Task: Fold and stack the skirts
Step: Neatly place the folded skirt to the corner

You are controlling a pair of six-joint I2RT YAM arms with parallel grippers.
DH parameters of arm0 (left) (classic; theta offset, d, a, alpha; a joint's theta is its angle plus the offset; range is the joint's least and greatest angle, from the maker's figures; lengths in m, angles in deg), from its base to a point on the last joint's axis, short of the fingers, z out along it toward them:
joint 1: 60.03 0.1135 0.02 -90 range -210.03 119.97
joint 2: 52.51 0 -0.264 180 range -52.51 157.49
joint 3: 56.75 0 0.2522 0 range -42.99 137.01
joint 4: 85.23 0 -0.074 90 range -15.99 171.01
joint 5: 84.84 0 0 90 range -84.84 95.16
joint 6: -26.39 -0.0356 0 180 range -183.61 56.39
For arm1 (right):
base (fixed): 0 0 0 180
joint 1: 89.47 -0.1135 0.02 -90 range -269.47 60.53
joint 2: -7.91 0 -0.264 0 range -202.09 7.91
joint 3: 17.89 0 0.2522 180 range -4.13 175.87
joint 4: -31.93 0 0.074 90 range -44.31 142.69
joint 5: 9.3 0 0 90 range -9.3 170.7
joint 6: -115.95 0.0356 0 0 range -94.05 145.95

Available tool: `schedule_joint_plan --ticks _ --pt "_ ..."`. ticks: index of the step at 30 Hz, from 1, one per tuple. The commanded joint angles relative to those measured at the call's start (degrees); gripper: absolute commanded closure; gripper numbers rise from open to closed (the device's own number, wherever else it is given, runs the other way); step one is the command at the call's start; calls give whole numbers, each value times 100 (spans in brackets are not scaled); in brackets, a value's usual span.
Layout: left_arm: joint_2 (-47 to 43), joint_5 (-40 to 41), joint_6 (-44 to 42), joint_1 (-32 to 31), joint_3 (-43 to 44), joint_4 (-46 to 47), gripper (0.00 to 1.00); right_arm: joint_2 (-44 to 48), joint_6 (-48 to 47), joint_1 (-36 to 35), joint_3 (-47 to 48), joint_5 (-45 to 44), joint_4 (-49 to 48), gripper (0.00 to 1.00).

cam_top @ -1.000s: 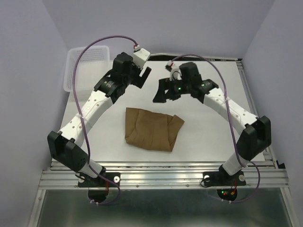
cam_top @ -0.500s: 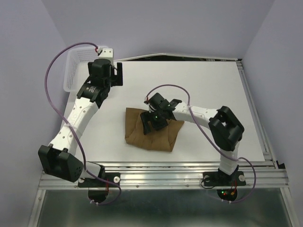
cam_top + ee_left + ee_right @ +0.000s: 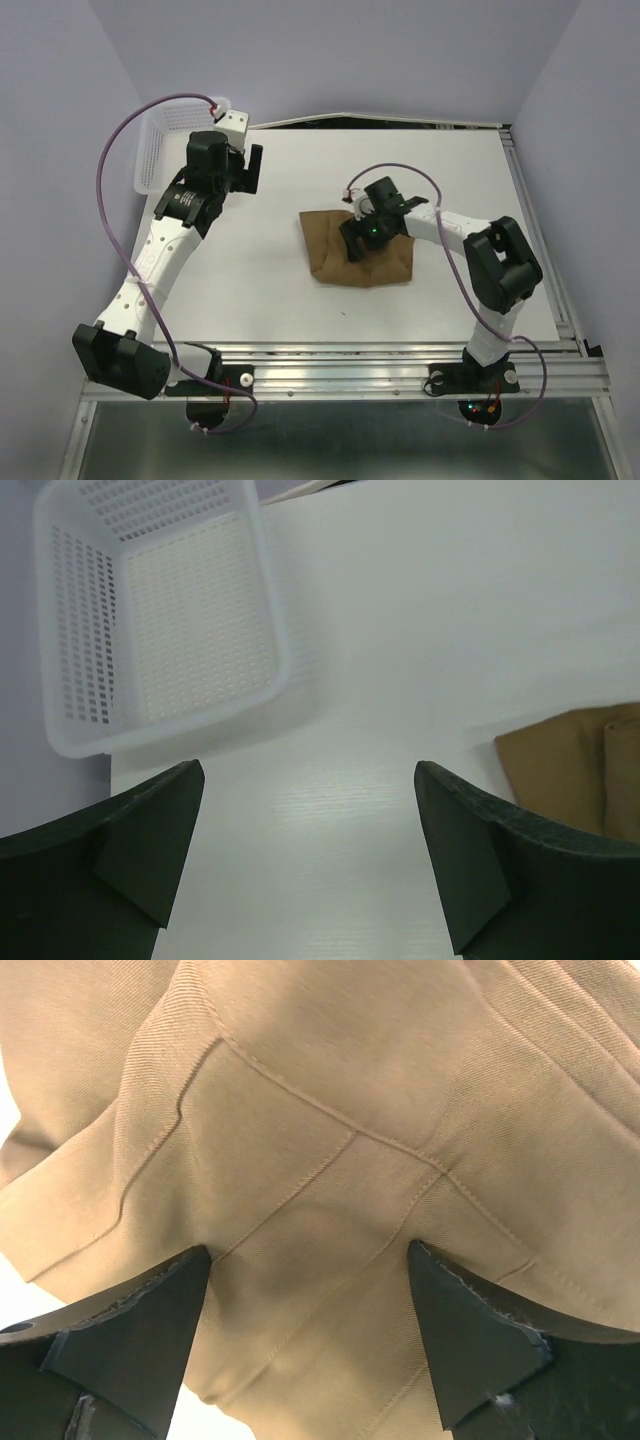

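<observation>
One tan skirt (image 3: 345,255) lies folded into a compact rectangle on the white table, right of centre. My right gripper (image 3: 358,241) rests on top of it, jaws spread wide; in the right wrist view both fingertips press down on the seamed cloth (image 3: 330,1140) with the gripper (image 3: 308,1260) open, not pinching any fold. My left gripper (image 3: 250,170) is open and empty above bare table at the back left, near the basket. In the left wrist view the left gripper (image 3: 306,775) hangs over white table and a corner of the skirt (image 3: 575,770) shows at the right edge.
A white plastic mesh basket (image 3: 152,150) stands at the table's back left corner; the left wrist view shows it with nothing inside (image 3: 165,630). Purple walls close in the table on three sides. A metal rail runs along the near edge (image 3: 340,375).
The skirt has slid to the right and looks more compact, moving with the right gripper resting on it. The left gripper has moved left toward the basket, turning as it went.
</observation>
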Motion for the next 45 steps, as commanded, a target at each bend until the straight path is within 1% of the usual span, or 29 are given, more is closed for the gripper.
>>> schedule_joint_plan --ticks 1,2,3,4,6,9,11,12,14,15,17,18,23,27,34,35,38,39,40,43,45 --pt "-250 -885 -552 3 -81 49 1 -186 -2437 1287 -1180 -1163 701 12" --pt "-285 -974 -553 3 -125 75 1 -107 -2736 1437 -1259 -1189 639 12" --pt "-286 -1105 -561 3 -169 93 1 50 -3391 1673 -1304 -1146 586 11" --pt "-294 -1158 -561 3 -187 111 1 165 -3650 1745 -1348 -1136 508 9" --pt "-242 -1229 -561 3 -187 85 2 481 -4125 1920 -1349 -1119 358 8" --pt "-145 -1229 -518 3 -82 40 1 702 -3917 2035 -761 -830 479 8" --pt "-119 -1229 -491 3 -3 14 1 877 -3619 2036 -409 -663 612 7" --pt "-110 -1221 -474 3 59 -21 1 939 -3095 2036 -94 -662 708 6" --pt "-145 -1229 -465 3 120 -39 1 1123 -2530 2036 154 -784 744 5" --pt "-162 -1221 -465 3 129 -30 1 1194 -1910 2036 364 -820 857 4" --pt "-224 -1212 -465 3 112 -12 1 1326 -1300 2036 515 -942 937 4" --pt "-233 -1220 -482 3 103 -21 1 1440 -784 2036 620 -934 1094 4" --pt "-250 -1177 -351 3 33 -4 1 1450 248 2036 577 -416 1482 7" --pt "-259 -1194 -193 3 -29 23 1 1099 679 2036 279 -318 1465 9" --pt "-268 -1212 -96 3 -134 -118 1 203 988 2088 -434 -1337 701 10" --pt "-285 -1212 -87 3 -152 -127 1 -16 979 2271 -460 -1460 622 10" --pt "-259 -1229 -78 11 -196 -197 1 -360 559 2658 -390 -1532 419 10" --pt "-259 -1229 -69 11 -196 -232 1 -587 270 2973 -268 -1514 349 10" --pt "-251 -1221 -69 11 -204 -241 1 -694 128 3141 -180 -1506 331 10" --pt "-242 -1229 -69 11 -257 -197 1 -1177 -303 3678 232 -1453 331 9" --pt "-215 -1351 -78 11 -310 -162 1 -1432 -697 3950 759 -1077 331 9"
